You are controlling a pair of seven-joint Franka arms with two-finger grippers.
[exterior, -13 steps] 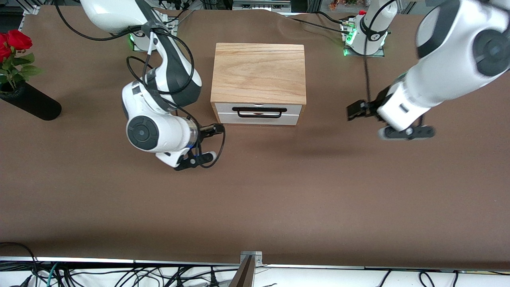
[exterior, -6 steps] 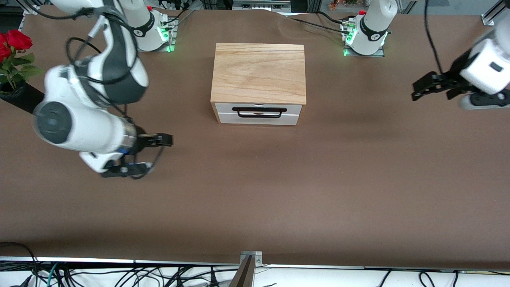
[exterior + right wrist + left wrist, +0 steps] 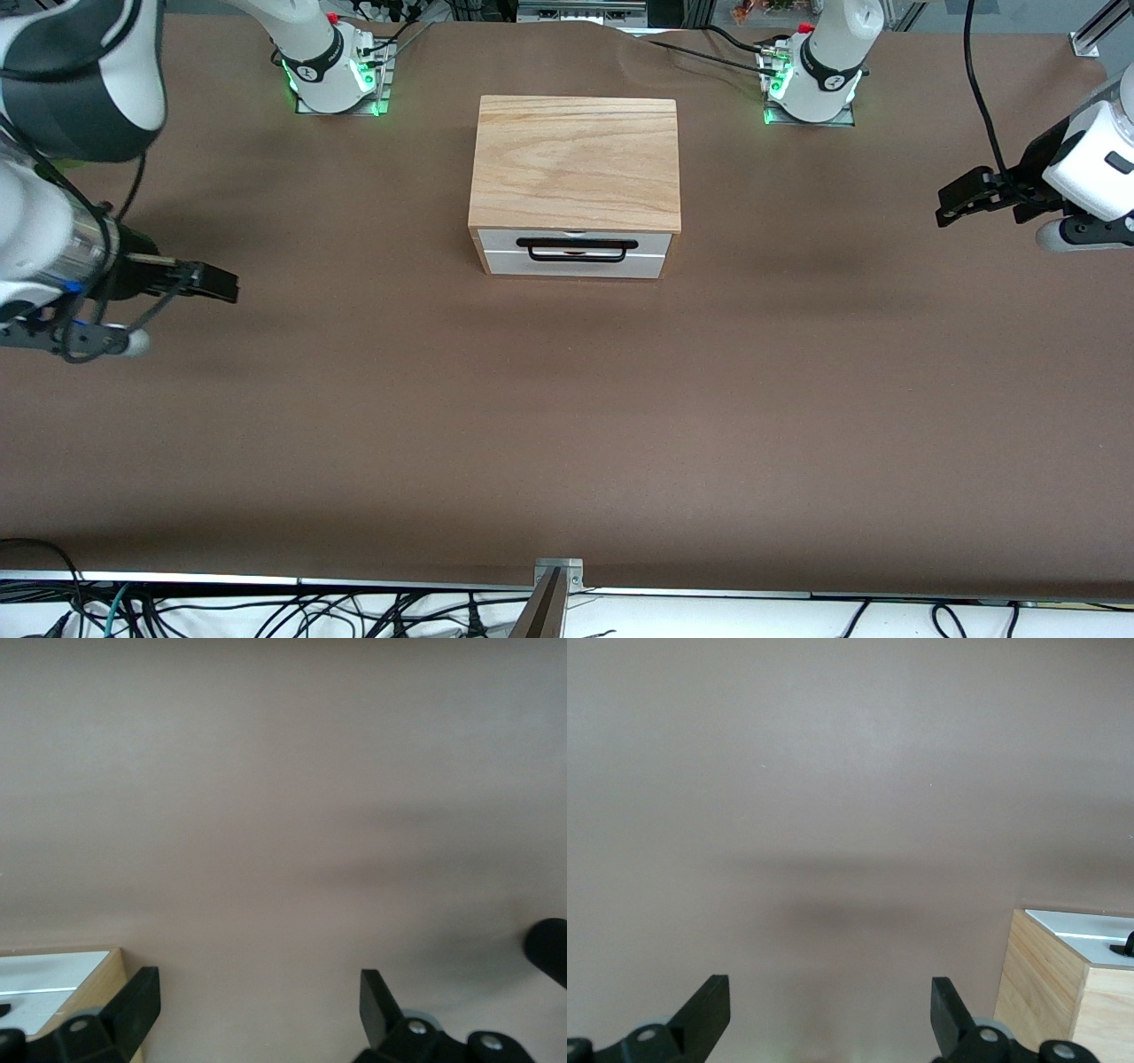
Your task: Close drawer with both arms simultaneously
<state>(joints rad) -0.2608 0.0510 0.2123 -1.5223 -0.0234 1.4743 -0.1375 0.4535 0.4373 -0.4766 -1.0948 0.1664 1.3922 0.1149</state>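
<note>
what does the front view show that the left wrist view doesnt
Only the front view shows the box's whole wooden top, the drawer's whole black handle, both arm bases, and the right gripper over bare table toward the right arm's end. Only the left wrist view shows the left gripper from above with jaws spread wide over the table. Both show the closed drawer and the left gripper.

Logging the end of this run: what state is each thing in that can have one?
White-fronted drawer with black wire handle: shut, flush in the light oak box.
Left pincer: open, empty, over the brown table at the left arm's end.
Right pincer: open, empty, over the table at the right arm's end.
</note>
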